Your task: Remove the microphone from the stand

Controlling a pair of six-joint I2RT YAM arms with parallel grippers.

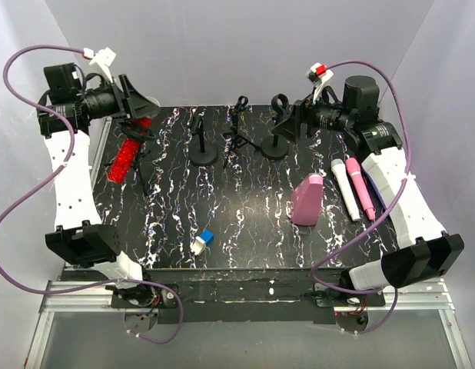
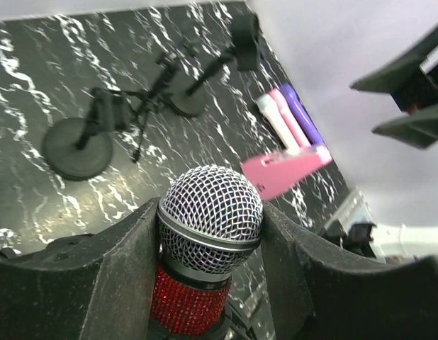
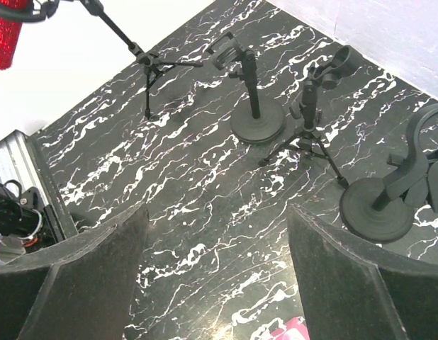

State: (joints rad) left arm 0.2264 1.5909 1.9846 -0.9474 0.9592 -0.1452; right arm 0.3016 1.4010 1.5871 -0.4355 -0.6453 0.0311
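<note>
A red glitter microphone (image 1: 127, 156) with a silver mesh head (image 2: 211, 210) sits tilted in the clip of a black tripod stand (image 1: 144, 175) at the table's far left. My left gripper (image 1: 139, 108) is shut on the microphone's head, a finger pressing each side of the mesh (image 2: 210, 205). The microphone's red body (image 3: 6, 32) and its stand (image 3: 144, 64) also show at the top left of the right wrist view. My right gripper (image 1: 299, 119) hovers open right of centre, with only table between its fingers (image 3: 217, 212).
Three bare stands line the back: a round-base one (image 1: 203, 150), a tripod (image 1: 236, 134) and another round-base one (image 1: 277, 142). White (image 1: 343, 181) and pink (image 1: 362, 187) microphones lie at right beside a pink pouch (image 1: 307, 200). A small blue-and-white object (image 1: 202, 242) lies near the front.
</note>
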